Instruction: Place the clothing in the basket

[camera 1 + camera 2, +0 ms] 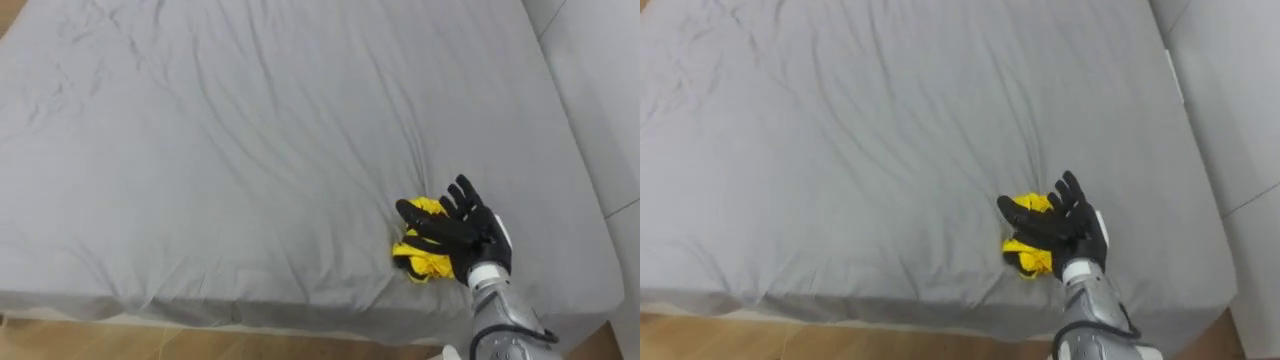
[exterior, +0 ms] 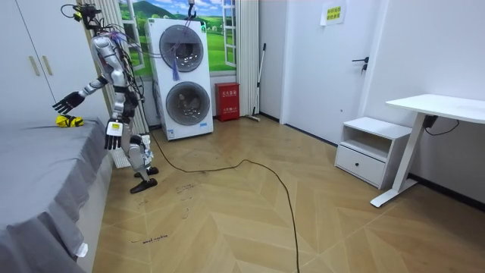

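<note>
Yellow clothes [image 1: 422,263] bunched on grey bed [image 1: 220,150], 5 o'clock in eye view, by the near edge. Right hand [image 1: 478,238] spread over its 3 o'clock side, not gripping. Left hand [image 2: 114,135] hangs beside bed. Likely soft, light, limp: grab the bunched middle

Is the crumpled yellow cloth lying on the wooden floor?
No, the crumpled yellow cloth lies on the grey bed sheet, near its edge, under the robot's right hand.

The cloth [image 1: 418,262] lies on the bed [image 1: 200,150] near its edge, under the right hand [image 1: 478,237]. Washers [image 2: 186,80] stand just beside the robot.
</note>
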Motion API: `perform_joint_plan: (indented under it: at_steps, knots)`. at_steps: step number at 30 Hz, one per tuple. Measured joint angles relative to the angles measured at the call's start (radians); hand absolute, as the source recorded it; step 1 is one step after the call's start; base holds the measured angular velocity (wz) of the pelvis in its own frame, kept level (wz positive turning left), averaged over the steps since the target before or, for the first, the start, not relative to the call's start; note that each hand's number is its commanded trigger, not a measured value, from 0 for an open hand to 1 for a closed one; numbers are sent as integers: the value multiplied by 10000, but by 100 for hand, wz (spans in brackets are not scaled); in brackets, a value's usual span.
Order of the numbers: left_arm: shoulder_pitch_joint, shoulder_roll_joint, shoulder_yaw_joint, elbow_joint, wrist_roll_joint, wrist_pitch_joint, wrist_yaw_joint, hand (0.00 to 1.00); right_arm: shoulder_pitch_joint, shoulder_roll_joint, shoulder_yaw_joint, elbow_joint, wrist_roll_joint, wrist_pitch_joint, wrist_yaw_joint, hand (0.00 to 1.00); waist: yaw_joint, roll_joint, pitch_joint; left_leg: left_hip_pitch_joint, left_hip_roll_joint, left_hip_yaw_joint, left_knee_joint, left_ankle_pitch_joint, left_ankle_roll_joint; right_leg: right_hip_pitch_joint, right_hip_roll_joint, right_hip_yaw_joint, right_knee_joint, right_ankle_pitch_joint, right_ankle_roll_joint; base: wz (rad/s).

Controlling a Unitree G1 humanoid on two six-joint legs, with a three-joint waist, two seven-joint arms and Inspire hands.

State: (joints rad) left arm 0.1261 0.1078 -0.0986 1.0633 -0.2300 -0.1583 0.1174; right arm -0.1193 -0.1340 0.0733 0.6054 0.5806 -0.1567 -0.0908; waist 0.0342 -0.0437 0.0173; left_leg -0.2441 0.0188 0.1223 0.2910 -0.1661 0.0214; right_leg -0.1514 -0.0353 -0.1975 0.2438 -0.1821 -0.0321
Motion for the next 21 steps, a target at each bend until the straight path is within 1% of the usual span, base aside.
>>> perform_joint_plan:
  at_steps: [2, 5, 7, 9, 11, 13, 15, 16, 19, 21]
  knots:
    - [-167, 8, -5, 269, -5, 7, 8, 0, -198, 1, 6, 464, -554, 0, -96, 0, 16, 1, 2, -80, -6, -28, 3, 11, 18, -72, -20, -67, 18, -2, 3, 5]
    - [-415, -2, -46, 545, -10, 61, 60, 0, -725, 3, 12, 1417, -1222, -16, -545, 0, 48, 14, 12, -153, -5, -22, -15, 23, 37, -184, -50, -57, 105, -20, 30, 0]
    - [-775, -20, -50, 888, -6, 245, 53, 0, -1366, -4, -12, 2303, -1521, -154, -1041, 0, 34, 50, 45, -246, -40, -22, 1, 46, 65, -261, -51, -96, 126, -21, 36, 2]
    - [-964, -17, -167, 1069, -10, 325, 64, 0, -1751, -5, 37, 3024, -1724, -250, -1453, 0, 70, 47, 57, -267, -68, -15, -11, 57, 79, -266, -61, -151, 130, -21, 36, 6]
    - [-1132, 4, -400, 1072, -9, 370, 69, 0, -1996, -27, 44, 3564, -2028, -280, -1912, 0, 254, 26, 73, -420, -69, -23, -1, 83, 92, -430, -78, -162, 171, -20, 38, 5]
    - [-1297, -3, -558, 1105, -10, 401, 70, 0, -2245, -88, 11, 4101, -2362, -285, -2462, 0, 442, -25, 157, -646, -129, -176, -34, 177, 106, -657, -138, -256, 229, -18, 41, 12]
    - [-1398, -11, -615, 1158, -126, 431, 71, 0, -2453, -152, -110, 4432, -2532, -286, -2861, 0, 536, -40, 201, -794, -159, -226, -84, 255, 129, -787, -147, -356, 240, -9, 50, 19]
    - [-1425, -18, -617, 1182, -154, 436, 71, 0, -2583, -192, -272, 4662, -2724, -273, -3100, 0, 547, -33, 215, -836, -171, -337, -144, 309, 141, -797, -149, -452, 209, -2, 62, 26]
    - [-1574, -43, -616, 1252, -179, 465, 67, 0, -2848, -241, -566, 4976, -2811, -237, -3535, 0, 652, -37, 217, -985, -208, -429, -239, 399, 159, -913, -164, -537, 127, 53, 98, 14]
    - [-1638, -70, -628, 1255, -179, 487, 65, 0, -3013, -275, -566, 5204, -2814, -227, -3725, 0, 736, -38, 218, -1107, -210, -428, -246, 422, 172, -1033, -169, -534, 121, 83, 104, 0]
